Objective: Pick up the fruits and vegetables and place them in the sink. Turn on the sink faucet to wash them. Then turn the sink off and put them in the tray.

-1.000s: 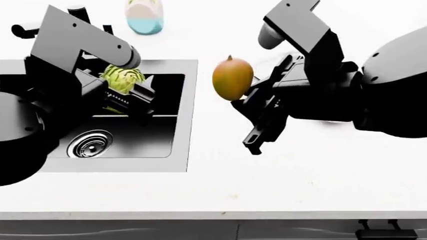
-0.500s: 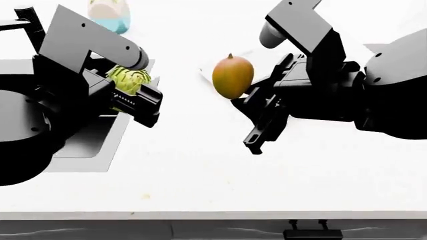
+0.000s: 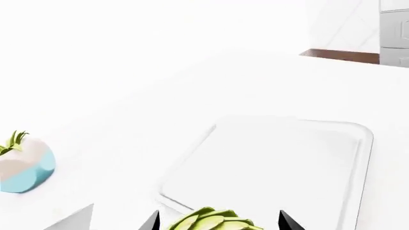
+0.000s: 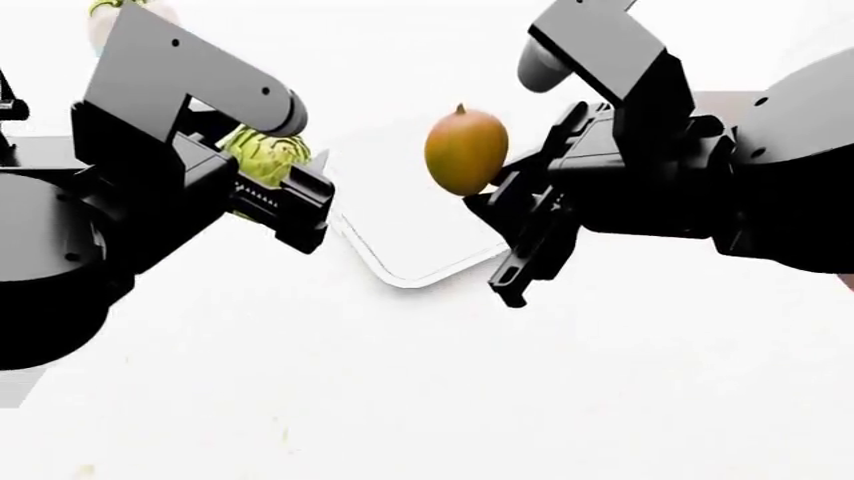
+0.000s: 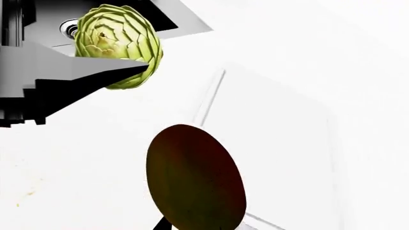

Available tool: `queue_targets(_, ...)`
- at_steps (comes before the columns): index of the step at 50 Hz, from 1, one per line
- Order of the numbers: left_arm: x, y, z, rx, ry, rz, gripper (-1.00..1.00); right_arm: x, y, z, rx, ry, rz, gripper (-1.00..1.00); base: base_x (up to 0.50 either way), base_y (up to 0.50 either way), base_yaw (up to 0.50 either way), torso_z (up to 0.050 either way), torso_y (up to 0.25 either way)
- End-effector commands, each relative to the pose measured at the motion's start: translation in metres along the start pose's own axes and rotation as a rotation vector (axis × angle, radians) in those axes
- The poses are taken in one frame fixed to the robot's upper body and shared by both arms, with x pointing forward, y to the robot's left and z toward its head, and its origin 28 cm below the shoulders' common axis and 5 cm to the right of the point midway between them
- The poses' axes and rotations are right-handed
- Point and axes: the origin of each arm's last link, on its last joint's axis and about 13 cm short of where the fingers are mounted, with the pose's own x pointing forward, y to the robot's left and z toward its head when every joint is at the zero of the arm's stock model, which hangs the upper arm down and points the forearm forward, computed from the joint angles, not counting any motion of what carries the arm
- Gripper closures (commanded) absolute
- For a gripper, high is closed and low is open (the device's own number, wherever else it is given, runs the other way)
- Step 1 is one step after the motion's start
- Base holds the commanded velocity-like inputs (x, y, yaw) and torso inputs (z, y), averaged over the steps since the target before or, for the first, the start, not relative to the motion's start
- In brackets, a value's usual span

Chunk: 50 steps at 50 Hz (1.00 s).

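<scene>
Both tools clamped on produce, left tool on artichoke, right tool on upright mango, tray lying centre-frame between, below.

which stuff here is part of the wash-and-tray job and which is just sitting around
Job:
artichoke, in left gripper
mango, in right gripper
tray
sink

Just there:
potted plant
white counter

I see a pale green scaly-leaved artichoke and a smooth yellow-orange oval mango, reddish-brown in shadow. My matte black left pincer contrasts with the flat white plastic tray, the white bench and the white-and-blue plant pot.
</scene>
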Motion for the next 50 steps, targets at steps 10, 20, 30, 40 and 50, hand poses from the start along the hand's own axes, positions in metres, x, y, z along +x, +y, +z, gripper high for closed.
queue_targets(10, -0.003, 0.000, 0.008, 0.002, -0.020, 0.003, 1.00, -0.002, -0.001, 0.008, -0.035, 0.020, 0.009, 1.00, 0.45, -0.14, 0.00, 0.000, 0.001)
queue_targets(20, -0.003, -0.001, 0.011, 0.015, -0.017, -0.003, 1.00, 0.004, -0.004, 0.008, -0.028, 0.073, 0.040, 1.00, 0.49, -0.11, 0.00, 0.000, 0.001)
queue_targets(30, 0.000, -0.001, 0.010, 0.014, -0.011, -0.005, 1.00, 0.025, -0.009, 0.012, -0.026, 0.150, 0.127, 1.00, 0.18, 0.05, 0.00, 0.000, 0.002)
queue_targets(40, 0.003, -0.003, 0.011, 0.015, -0.012, -0.015, 1.00, 0.045, -0.019, 0.013, 0.047, 0.327, 0.182, 1.00, 0.00, 0.00, 0.00, 0.000, 0.000)
queue_targets(50, 0.005, -0.002, 0.009, 0.010, -0.008, -0.016, 1.00, 0.046, -0.021, 0.019, 0.056, 0.441, 0.200, 1.00, 0.00, 0.00, 0.00, 0.000, 0.001)
